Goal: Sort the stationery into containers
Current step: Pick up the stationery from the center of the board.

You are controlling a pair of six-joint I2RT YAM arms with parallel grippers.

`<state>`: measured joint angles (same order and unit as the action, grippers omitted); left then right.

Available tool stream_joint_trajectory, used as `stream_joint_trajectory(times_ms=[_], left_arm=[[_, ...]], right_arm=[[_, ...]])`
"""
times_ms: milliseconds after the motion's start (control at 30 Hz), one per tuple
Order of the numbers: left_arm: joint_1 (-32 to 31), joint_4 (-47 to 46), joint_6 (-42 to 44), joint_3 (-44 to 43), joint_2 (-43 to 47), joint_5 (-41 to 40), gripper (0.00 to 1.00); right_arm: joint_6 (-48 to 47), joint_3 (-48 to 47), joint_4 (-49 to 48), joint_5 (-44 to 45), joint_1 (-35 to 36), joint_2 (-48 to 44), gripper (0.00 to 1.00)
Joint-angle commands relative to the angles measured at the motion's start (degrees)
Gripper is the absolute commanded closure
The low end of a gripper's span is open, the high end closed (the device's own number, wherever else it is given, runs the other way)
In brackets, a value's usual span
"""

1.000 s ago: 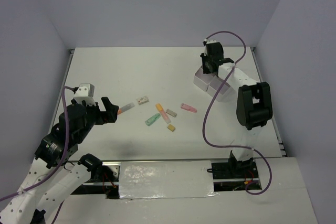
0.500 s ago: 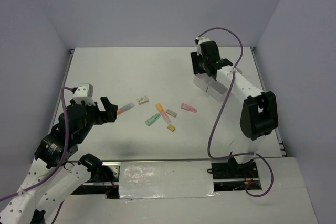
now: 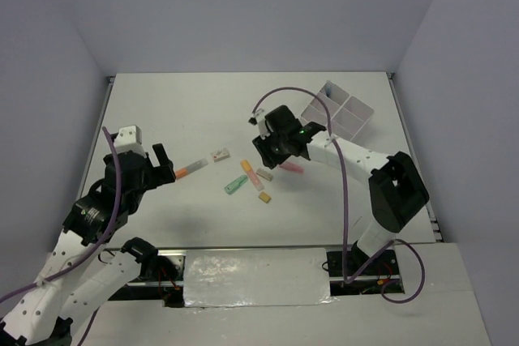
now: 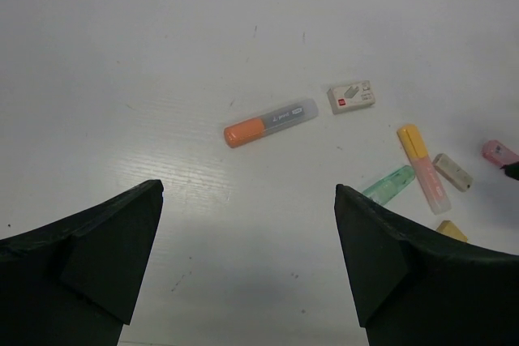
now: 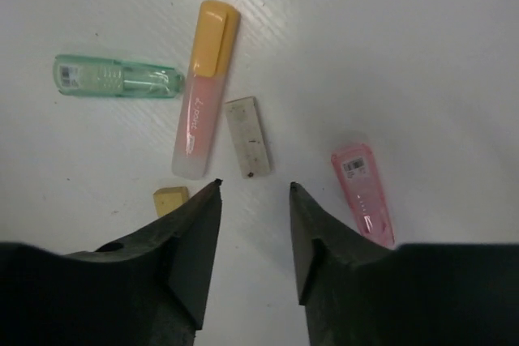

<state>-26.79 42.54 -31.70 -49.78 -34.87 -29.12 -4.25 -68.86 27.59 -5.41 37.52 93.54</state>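
Note:
The stationery lies in a loose group mid-table: an orange marker (image 3: 189,169) (image 4: 270,121), a white eraser (image 3: 220,154) (image 4: 351,96), a yellow-capped pink marker (image 3: 246,169) (image 5: 205,87), a green marker (image 3: 235,185) (image 5: 117,76), a grey eraser (image 3: 264,174) (image 5: 247,137), a yellow eraser (image 3: 264,197) (image 5: 171,198) and a pink marker (image 3: 292,167) (image 5: 362,192). My right gripper (image 3: 272,155) (image 5: 255,185) hovers open over the group, its tips just short of the grey eraser, holding nothing. Left of the orange marker, my left gripper (image 3: 166,169) (image 4: 248,189) is wide open and empty. The white four-compartment box (image 3: 339,115) stands back right.
The right arm's purple cable (image 3: 284,93) loops above the table between the box and the group. Grey walls close in the table's left, back and right sides. Bare white tabletop (image 4: 162,54) stretches beyond the orange marker.
My right arm has swung from over the box at the back right to the group of items mid-table, and its jaws have opened wider. The left gripper has barely shifted.

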Motion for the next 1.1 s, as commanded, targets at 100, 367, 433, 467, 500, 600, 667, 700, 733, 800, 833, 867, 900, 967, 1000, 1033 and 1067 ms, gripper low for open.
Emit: stream_joint_trajectory(times_ms=[100,367,433,467,500,600,667,700,733,800,833,867,900,967,1000,1033,1067], left_arm=[[0.2,-2.8,1.2,-0.6,3.6,1.8,0.01],[0.2,-3.0,1.7,-0.7,2.5,2.7,0.01],[0.2,-3.0,1.6,-0.7,2.5,2.3,0.01],[0.3,-2.9,1.6,-0.7,2.4,2.4,0.01],[0.2,-3.0,1.6,-0.7,2.4,2.5,0.01],[0.2,-3.1,1.8,-0.7,2.1,2.7,0.01],[0.2,-3.2,1.9,-0.8,2.0,3.0,0.01],[0.2,-3.3,2.0,-0.7,2.0,3.1,0.01],[0.2,-3.2,2.0,-0.8,2.1,3.1,0.01],[0.2,-3.3,2.1,-0.6,2.3,3.2,0.01],[0.2,-3.3,2.2,-0.7,2.4,3.3,0.01],[0.2,-3.4,2.1,-0.6,2.4,3.5,0.01],[0.2,-3.5,2.3,-0.6,2.5,3.6,0.01],[0.2,-3.6,2.3,-0.5,2.5,3.9,0.01],[0.3,-3.7,2.4,-0.5,2.6,3.9,0.01],[0.2,-3.7,2.4,-0.5,2.6,4.0,0.01],[0.3,-3.6,2.4,-0.5,2.7,4.0,0.01]], right_arm=[[0.5,1.4,-1.4,0.0,2.9,4.5,0.56],[0.1,-1.9,-1.4,0.0,3.0,11.2,0.49],[0.1,-2.0,-1.8,0.5,3.0,12.5,0.47],[0.0,-2.0,-1.9,1.0,3.0,12.9,0.46],[-0.1,-2.2,-2.4,1.3,3.0,13.6,0.46],[-0.2,-2.4,-2.9,1.8,3.0,14.6,0.46],[-0.2,-2.6,-3.2,2.1,3.1,15.6,0.51],[-0.4,-2.8,-3.1,1.9,3.1,16.0,0.57],[-0.3,-2.9,-3.1,2.1,3.1,16.4,0.69],[-0.3,-2.6,-3.4,2.2,3.1,16.1,0.79],[-0.2,-1.7,-3.9,2.7,3.1,14.7,0.82],[-0.1,-1.0,-4.7,3.0,3.2,13.5,0.84],[-0.7,-0.3,-6.5,2.9,3.1,12.3,0.86],[-0.6,0.9,-7.9,3.7,3.0,8.3,0.9],[-1.2,0.7,-8.1,4.3,2.7,7.2,0.91],[-1.7,0.0,-8.0,5.3,2.4,5.4,0.93],[-2.2,-0.6,-7.8,7.1,1.9,4.7,0.93]])
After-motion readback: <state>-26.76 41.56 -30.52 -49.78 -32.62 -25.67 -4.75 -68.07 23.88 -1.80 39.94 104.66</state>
